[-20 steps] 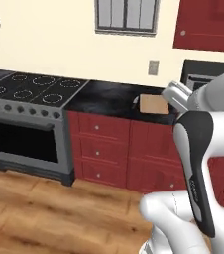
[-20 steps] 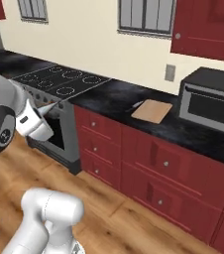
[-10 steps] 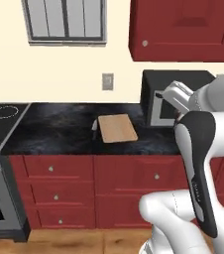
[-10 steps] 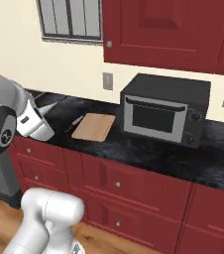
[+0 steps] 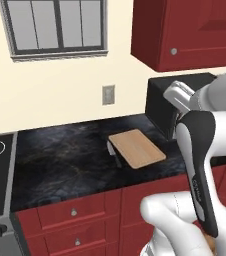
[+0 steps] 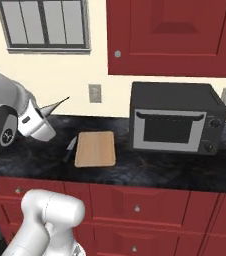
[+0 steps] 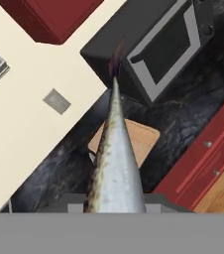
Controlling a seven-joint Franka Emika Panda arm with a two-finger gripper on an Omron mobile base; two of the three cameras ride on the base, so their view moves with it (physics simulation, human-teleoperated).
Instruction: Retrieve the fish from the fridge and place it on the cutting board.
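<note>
On the black countertop (image 6: 150, 170) the cutting board (image 6: 95, 148) lies just left of the microwave (image 6: 175, 117), with a knife (image 6: 70, 148) beside it. The gripper (image 6: 44, 120) is closed on the fish (image 7: 115, 158), held above the counter, left of the microwave.

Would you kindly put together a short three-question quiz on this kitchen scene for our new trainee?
1. True or false: the fish already lies on the cutting board.
2. What stands on the counter just right of the board in the right base view? A) toaster B) microwave C) kettle
3. Fill in: the knife lies along the board's ___ edge in the right base view.

Key
1. False: the fish sticks out from the gripper, held above the counter short of the board.
2. B, the microwave.
3. Left.
</note>
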